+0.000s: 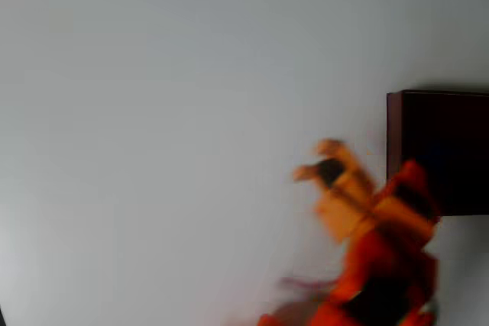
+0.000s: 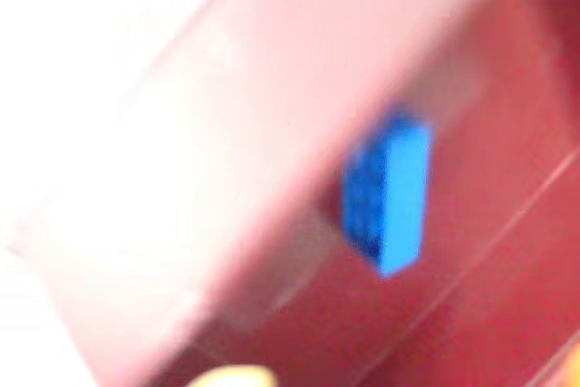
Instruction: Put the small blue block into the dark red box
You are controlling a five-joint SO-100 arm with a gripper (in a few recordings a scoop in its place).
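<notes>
Step in hand: the drop looks done, or all but done; I judge the small blue block (image 2: 388, 195) to be inside the dark red box (image 1: 443, 150), lying against its reddish inner wall in the wrist view.
Block: blurred, on its edge or tilted; whether it rests or is falling I cannot tell.
Gripper (image 1: 319, 162): in the overhead view it sits just left of the box over the white table (image 1: 153, 127), fingers spread apart with nothing between them.
Next move: pull the orange arm (image 1: 382, 265) clear without knocking the box wall.
Count: one block, one box, one gripper.
</notes>
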